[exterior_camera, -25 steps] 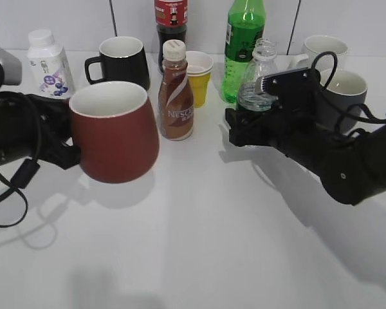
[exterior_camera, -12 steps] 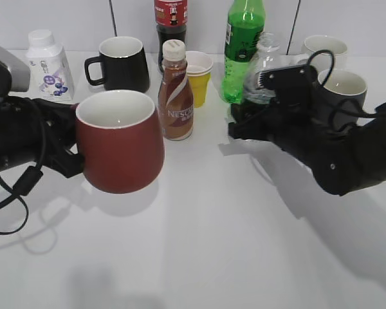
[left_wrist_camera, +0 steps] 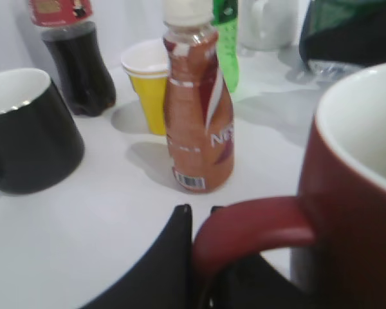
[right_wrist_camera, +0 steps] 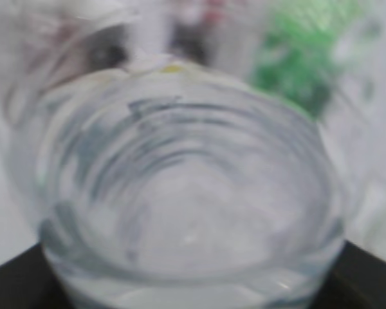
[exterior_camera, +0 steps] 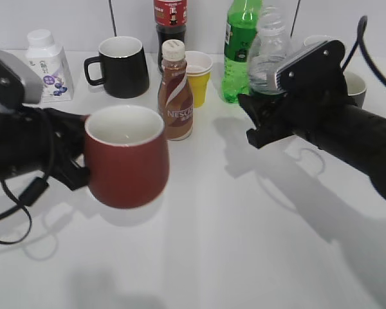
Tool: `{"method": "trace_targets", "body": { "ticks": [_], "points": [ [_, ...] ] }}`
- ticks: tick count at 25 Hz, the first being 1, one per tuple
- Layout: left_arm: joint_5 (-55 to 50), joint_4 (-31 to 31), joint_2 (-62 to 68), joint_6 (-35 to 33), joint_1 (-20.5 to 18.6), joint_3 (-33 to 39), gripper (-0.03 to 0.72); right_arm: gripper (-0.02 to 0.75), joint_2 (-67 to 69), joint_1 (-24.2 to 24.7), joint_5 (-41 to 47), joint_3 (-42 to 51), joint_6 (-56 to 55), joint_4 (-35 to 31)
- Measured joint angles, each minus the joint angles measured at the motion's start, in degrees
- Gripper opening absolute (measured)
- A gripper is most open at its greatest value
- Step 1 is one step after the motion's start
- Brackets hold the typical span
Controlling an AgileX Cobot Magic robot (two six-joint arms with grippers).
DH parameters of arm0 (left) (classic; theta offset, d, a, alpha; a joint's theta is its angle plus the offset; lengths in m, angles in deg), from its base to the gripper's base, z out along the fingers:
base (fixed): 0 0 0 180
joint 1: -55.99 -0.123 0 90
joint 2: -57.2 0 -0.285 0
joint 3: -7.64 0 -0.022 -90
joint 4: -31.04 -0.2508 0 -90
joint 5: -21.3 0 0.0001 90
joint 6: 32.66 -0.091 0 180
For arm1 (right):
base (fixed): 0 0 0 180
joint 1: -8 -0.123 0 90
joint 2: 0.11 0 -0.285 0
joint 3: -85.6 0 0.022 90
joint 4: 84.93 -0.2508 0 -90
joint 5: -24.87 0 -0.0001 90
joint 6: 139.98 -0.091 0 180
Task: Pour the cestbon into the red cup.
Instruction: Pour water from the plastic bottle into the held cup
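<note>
Both lifted: left tool (exterior_camera: 77,168) clamps red cup (exterior_camera: 127,156); right tool (exterior_camera: 260,119) clamps cestbon (exterior_camera: 267,48). Wide gap risks spilling onto tabletop (exterior_camera: 212,244).

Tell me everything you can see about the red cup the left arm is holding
The red cup is a squat, dark red mug that looks ceramic, glossy outside and white inside, narrower toward the base. Nothing shows inside it. It stands upright, lifted clear of the white table, its shadow below. The left gripper is shut on its loop handle, with the fingers either side of it. It hangs left of the brown Nescafe bottle, in front of the black mug, touching neither.
</note>
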Motion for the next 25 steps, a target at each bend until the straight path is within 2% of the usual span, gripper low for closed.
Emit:
{"method": "trace_targets", "body": {
  "ticks": [4,8,15,21,25],
  "points": [
    [-0.42,-0.8,1.89,0.0,3.76,-1.62,0.041,0.472,-2.86,0.0,-0.01,0.35,3.23,9.02],
    [-1.35,-0.9,4.72,0.0,6.08,-5.14,0.041,0.472,-2.94,-0.06,-0.01,-0.87,8.83,11.59],
    [-2.03,-0.79,10.36,0.0,6.29,-10.43,0.041,0.472,-0.92,-0.06,-0.92,-1.47,21.48,10.65],
    [-2.07,-1.2,11.68,0.0,6.29,-13.72,0.041,0.472,3.05,-0.06,-8.52,-2.0,32.85,6.45],
    [-2.07,-4.9,11.8,0.0,6.29,-15.72,0.041,0.472,4.42,-0.06,-11.52,-3.18,37.92,4.75]
  ]
}}
